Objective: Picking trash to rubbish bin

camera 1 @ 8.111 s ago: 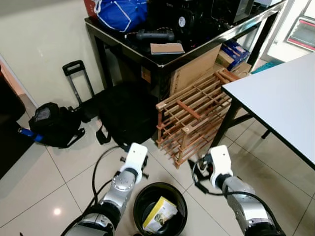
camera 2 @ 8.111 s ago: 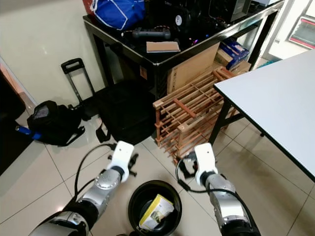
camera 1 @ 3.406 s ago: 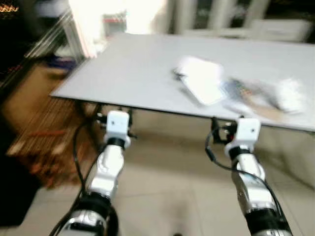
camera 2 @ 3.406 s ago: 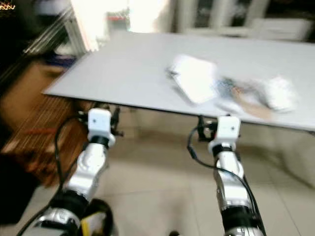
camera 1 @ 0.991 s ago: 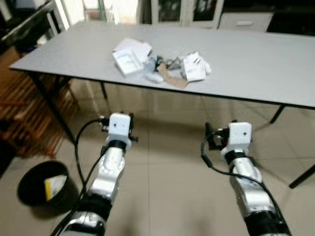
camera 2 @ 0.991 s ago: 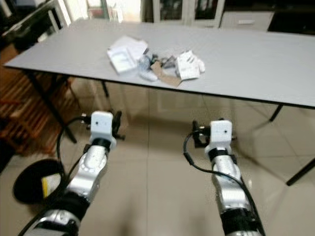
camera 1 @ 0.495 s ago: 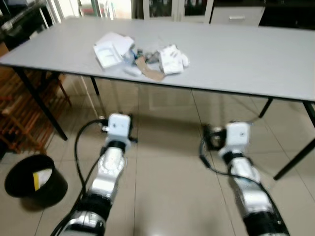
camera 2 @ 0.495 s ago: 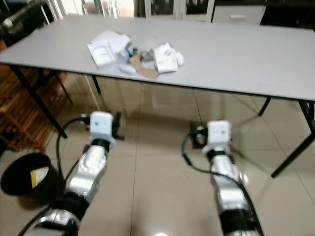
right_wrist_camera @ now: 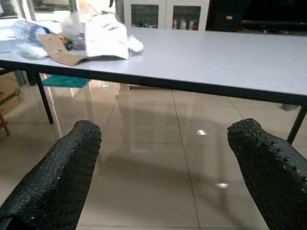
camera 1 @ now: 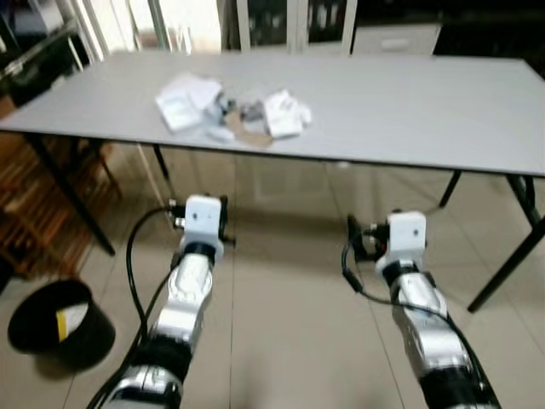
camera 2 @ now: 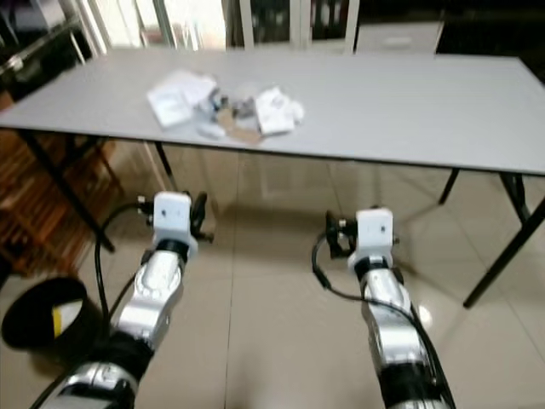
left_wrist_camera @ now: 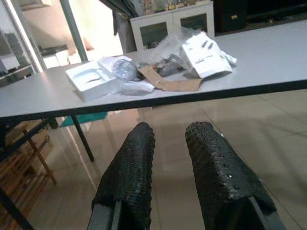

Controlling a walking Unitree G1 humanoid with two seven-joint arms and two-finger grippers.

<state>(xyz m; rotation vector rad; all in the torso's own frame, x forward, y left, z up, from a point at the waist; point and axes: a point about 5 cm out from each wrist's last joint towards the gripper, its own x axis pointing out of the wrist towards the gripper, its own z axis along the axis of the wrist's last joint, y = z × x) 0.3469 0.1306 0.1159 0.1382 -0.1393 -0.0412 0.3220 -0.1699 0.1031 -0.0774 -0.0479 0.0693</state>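
A pile of trash [camera 1: 232, 112] lies on the left part of a long grey table [camera 1: 400, 111]: a white box [camera 1: 181, 104], a white packet [camera 1: 283, 113], a brown card scrap [camera 1: 249, 136] and clear plastic. The black rubbish bin [camera 1: 56, 326] stands on the floor at my lower left with a yellow-and-white piece inside. Both arms are held forward, low, in front of the table's near edge. My left gripper [left_wrist_camera: 170, 132] points at the pile from just above table height, its fingers close together and holding nothing. My right gripper [right_wrist_camera: 165, 132] is wide open and holds nothing.
Black table legs [camera 1: 68, 200] stand at the left and another at the far right [camera 1: 502, 260]. A wooden rack [camera 1: 21, 213] sits left of the table. Cabinets [camera 1: 289, 25] line the wall behind it. Glossy tiled floor [camera 1: 289, 341] lies between me and the table.
The camera has turned from the bin and wooden rack toward the grey table; over the last second the pile and bin shifted slightly in view. Both arms have risen and turned.
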